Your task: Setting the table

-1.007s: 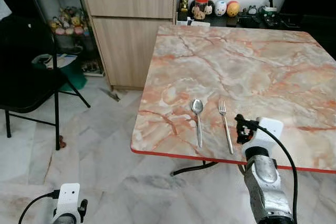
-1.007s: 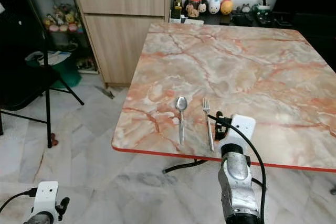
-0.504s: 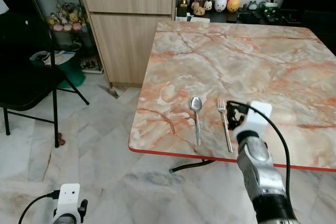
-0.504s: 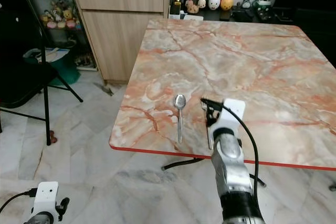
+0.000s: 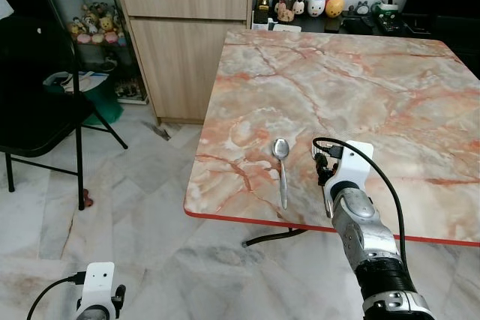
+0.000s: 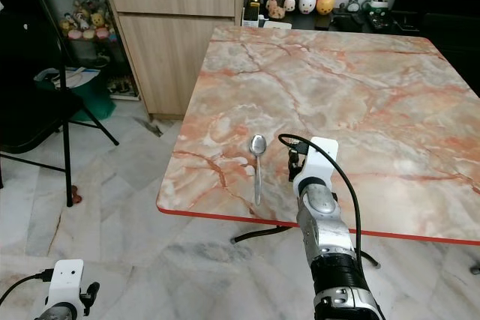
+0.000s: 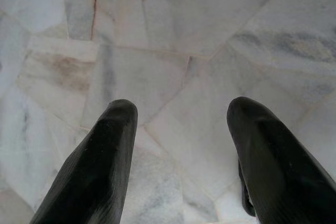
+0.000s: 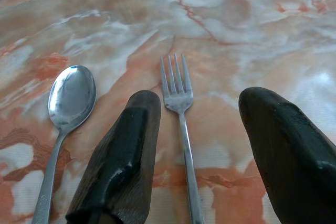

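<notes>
A silver spoon (image 5: 281, 164) and a silver fork (image 8: 179, 94) lie side by side near the front edge of the marble table (image 5: 337, 88), the fork to the right of the spoon. My right gripper (image 8: 201, 98) hovers low over the fork's handle. It is open, with one black finger (image 8: 131, 145) between spoon and fork and the other to the fork's right. In the eye views my right arm (image 5: 352, 207) covers most of the fork. My left gripper (image 7: 178, 111) hangs open over the marble floor, holding nothing.
A black folding chair (image 5: 37, 110) stands on the left. A wooden cabinet (image 5: 187, 43) stands behind the table's left corner, a green bin (image 5: 105, 103) beside it. Jars and figurines (image 5: 304, 9) line a low shelf beyond the table. The table's red front edge (image 5: 255, 219) is near my arm.
My right gripper has moved left and forward, from beside the fork near the table edge to over the fork's handle. The spoon and fork have not moved.
</notes>
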